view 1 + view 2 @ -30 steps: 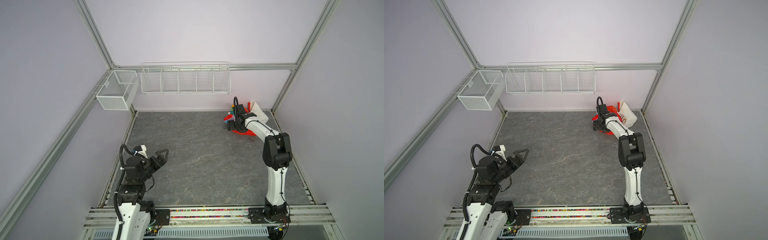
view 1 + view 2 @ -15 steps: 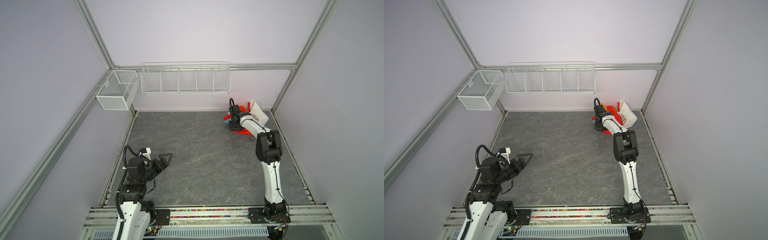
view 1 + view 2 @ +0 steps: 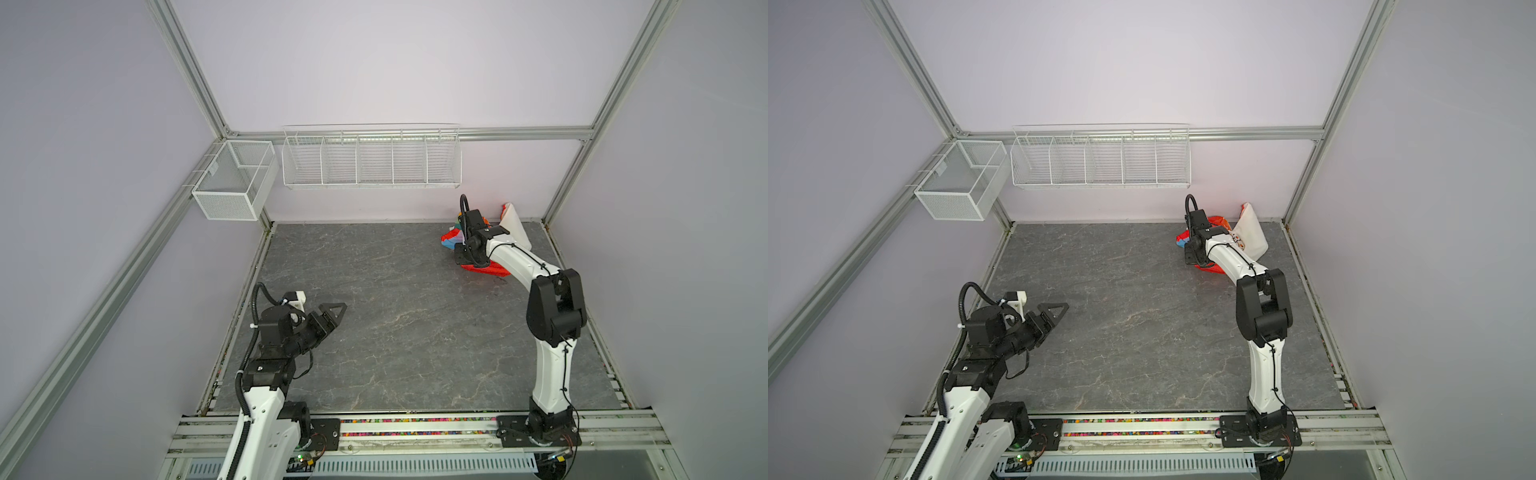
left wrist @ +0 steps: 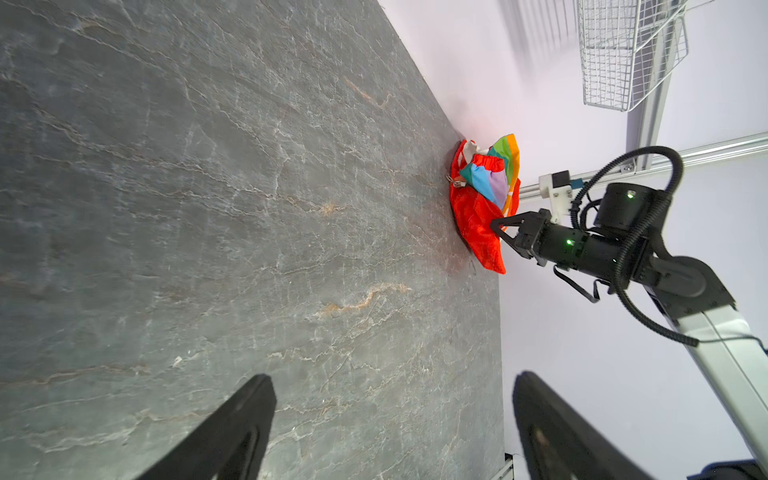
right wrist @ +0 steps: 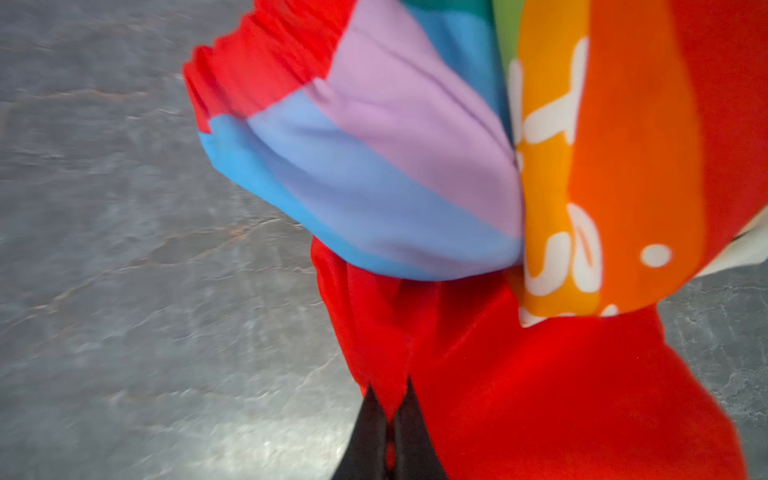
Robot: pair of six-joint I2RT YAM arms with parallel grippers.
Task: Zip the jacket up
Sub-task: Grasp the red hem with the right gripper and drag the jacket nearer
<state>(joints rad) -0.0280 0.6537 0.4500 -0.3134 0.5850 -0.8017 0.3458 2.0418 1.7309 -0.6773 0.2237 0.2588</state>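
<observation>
Two hands, unequal reach: the right hand (image 4: 496,226) is pinched shut on red cloth at the edge of the jacket (image 4: 484,185). It lies crumpled in the far right corner of the bench (image 3: 395,311) against the back wall, with no clear long axis. Wide open and empty, the left hand (image 3: 330,313) sits well apart at front left, aimed across bare bench toward it.

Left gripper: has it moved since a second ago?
Yes. In both top views the left gripper has shifted slightly rightward, away from the table's left edge.
</observation>
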